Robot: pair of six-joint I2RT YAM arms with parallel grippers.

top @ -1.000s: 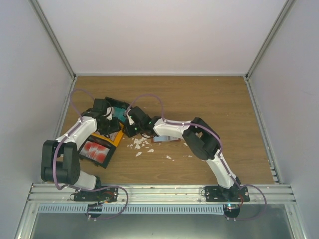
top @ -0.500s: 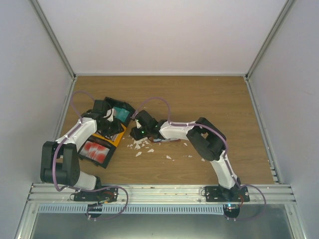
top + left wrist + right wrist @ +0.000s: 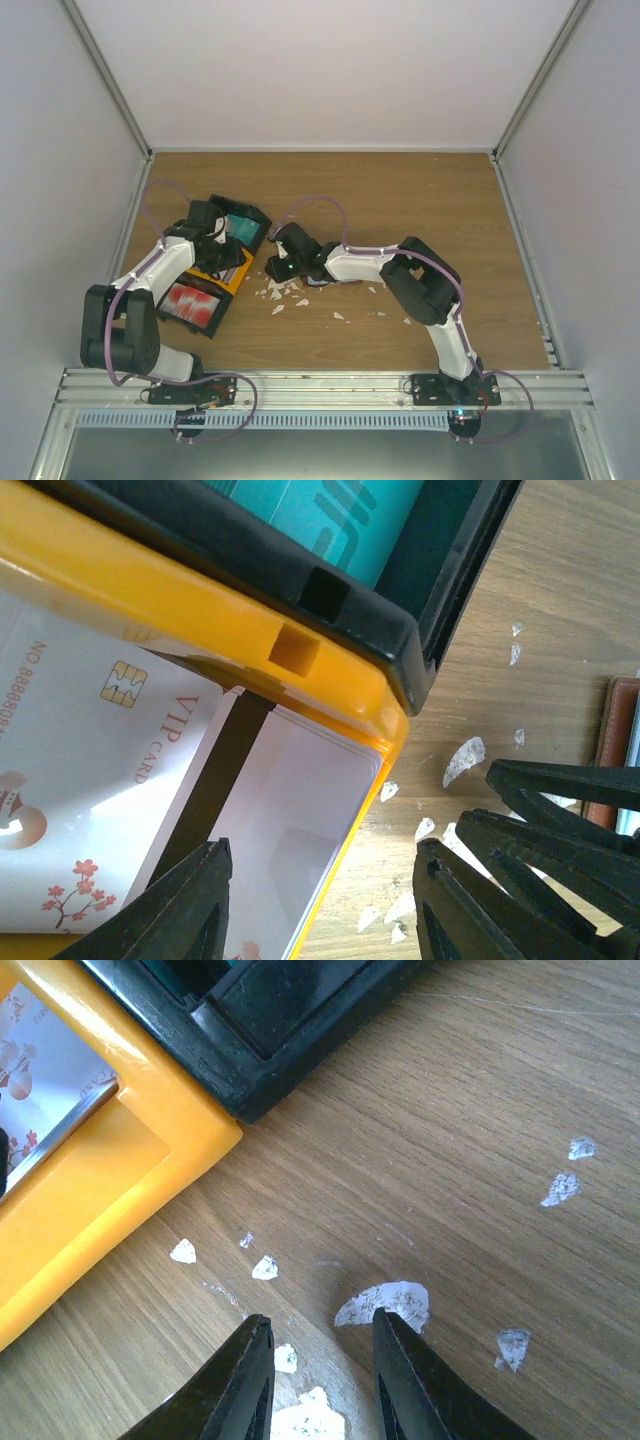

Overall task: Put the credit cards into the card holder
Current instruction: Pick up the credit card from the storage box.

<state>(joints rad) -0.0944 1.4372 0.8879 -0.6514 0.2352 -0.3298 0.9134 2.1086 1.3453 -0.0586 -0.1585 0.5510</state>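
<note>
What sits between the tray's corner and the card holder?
Tabletop with small white scraps and the right gripper's black fingers lie between the tray and the card holder, shown in the left wrist view.

Looking down past the right gripper [image 3: 318, 1360], black fingers [image 3: 240, 1390] slightly parted over a wooden table [image 3: 480, 1110] strewn with white scraps [image 3: 385, 1302]. At upper left, one corner of an orange-and-black tray [image 3: 110, 1210], with a pale blossom-printed card [image 3: 40, 1055] inside the orange section.

Credit card [image 3: 90, 770] reads "VIP CARD" and "NO.8888…".
</note>
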